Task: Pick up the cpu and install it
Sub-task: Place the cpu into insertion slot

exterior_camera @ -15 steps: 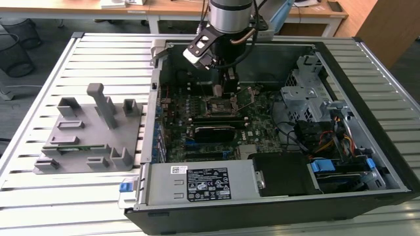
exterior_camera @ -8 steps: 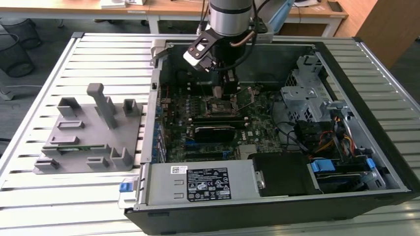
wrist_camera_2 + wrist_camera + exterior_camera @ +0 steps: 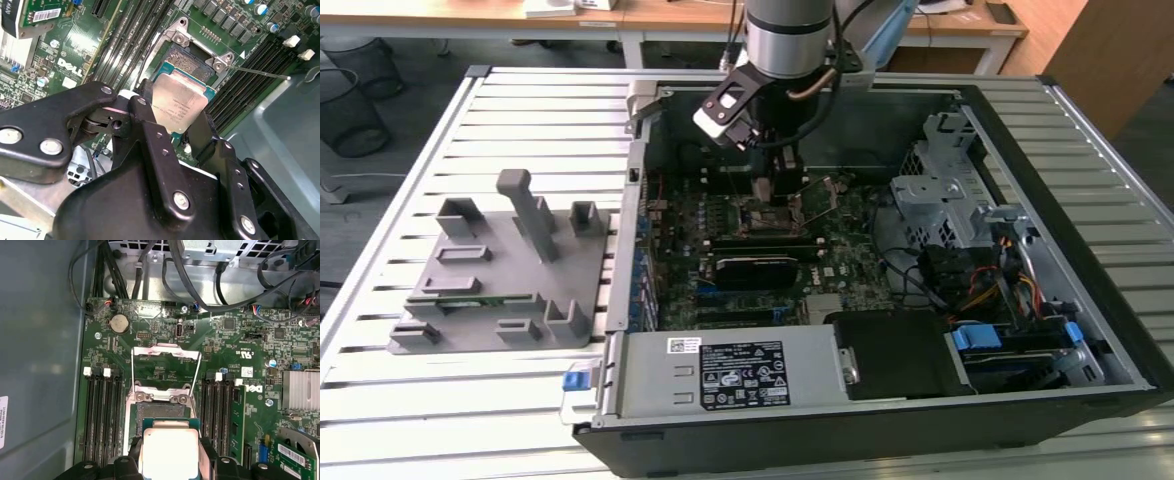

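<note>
Second wrist view: cpu (image 3: pixel 177 102) between jaws (clamped).

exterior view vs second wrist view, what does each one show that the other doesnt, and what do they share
Exterior view: the grey fixture block on the slatted table, to the exterior view's left of the open computer case, with the arm standing over the board. Second wrist view: the gripper shut on the cpu, held over the open socket; whether they touch cannot be told. Shared: the green motherboard around that socket.
</note>
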{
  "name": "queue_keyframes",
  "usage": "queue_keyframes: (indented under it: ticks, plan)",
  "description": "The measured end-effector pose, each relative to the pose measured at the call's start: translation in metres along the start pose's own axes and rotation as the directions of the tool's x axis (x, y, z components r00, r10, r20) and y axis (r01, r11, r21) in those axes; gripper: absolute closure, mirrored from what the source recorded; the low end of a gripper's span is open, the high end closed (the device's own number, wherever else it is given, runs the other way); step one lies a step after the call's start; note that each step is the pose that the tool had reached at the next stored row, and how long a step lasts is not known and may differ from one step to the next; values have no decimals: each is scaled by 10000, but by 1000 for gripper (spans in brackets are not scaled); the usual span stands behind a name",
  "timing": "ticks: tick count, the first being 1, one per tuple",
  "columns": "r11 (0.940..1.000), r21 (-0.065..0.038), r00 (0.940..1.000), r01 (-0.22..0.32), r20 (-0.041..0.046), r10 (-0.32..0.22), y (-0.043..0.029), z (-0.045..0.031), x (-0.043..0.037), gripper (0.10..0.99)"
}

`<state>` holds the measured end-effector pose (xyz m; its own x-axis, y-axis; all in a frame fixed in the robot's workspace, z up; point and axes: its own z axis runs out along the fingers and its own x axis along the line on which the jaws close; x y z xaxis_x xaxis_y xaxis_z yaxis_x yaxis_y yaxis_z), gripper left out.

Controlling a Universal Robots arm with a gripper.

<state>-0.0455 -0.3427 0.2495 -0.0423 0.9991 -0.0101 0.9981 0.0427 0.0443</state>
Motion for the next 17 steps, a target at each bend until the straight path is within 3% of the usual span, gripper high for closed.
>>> queue_keyframes:
  ticks: [17]
  plan:
    - [10000,-1,10000,1,-3,-1,2,162,28,561]
